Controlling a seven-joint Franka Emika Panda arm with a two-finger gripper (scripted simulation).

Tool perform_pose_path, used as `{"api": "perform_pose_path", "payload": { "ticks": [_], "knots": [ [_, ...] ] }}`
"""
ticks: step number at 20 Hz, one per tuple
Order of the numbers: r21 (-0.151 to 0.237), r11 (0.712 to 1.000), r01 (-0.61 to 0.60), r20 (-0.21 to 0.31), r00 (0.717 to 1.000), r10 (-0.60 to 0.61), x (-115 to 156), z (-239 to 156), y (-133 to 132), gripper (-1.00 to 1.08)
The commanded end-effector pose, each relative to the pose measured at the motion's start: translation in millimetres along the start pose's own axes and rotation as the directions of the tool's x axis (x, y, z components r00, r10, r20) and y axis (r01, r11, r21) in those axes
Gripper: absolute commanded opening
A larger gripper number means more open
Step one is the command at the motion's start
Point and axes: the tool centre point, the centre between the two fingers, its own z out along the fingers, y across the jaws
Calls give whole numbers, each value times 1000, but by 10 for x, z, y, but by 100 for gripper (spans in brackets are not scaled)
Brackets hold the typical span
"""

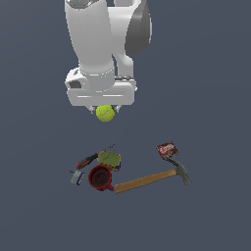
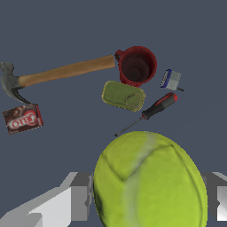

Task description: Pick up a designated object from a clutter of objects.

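Note:
The yellow-green tennis ball (image 1: 105,113) with pale seam lines is held between my gripper's fingers (image 1: 105,110), lifted well above the surface. In the wrist view the ball (image 2: 150,181) fills the foreground between the two grey fingers (image 2: 80,201). My gripper is shut on it. The clutter lies below: a wooden-handled hammer (image 1: 152,179), a red mug (image 1: 100,177), a greenish flat can (image 1: 110,159), a red-handled screwdriver (image 1: 88,160), a dark red box (image 1: 167,149) and a small blue-grey item (image 1: 77,177).
In the wrist view the hammer (image 2: 57,73), mug (image 2: 136,65), can (image 2: 123,95), screwdriver (image 2: 155,108), box (image 2: 22,119) and blue-grey item (image 2: 171,79) lie spread on the dark grey surface (image 1: 215,147).

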Motion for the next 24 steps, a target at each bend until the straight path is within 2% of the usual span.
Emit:
{"api": "perform_pose_path", "payload": {
  "ticks": [1, 7, 12, 24],
  "knots": [
    [0, 1000, 0, -1, 1000, 0, 27, -252, 194, -100],
    [-2, 1000, 0, 0, 1000, 0, 107, -780, 613, -100],
    [-3, 1000, 0, 0, 1000, 0, 165, -1094, 864, -100],
    [-4, 1000, 0, 0, 1000, 0, 246, -1432, 1135, -100]
  ]
}}
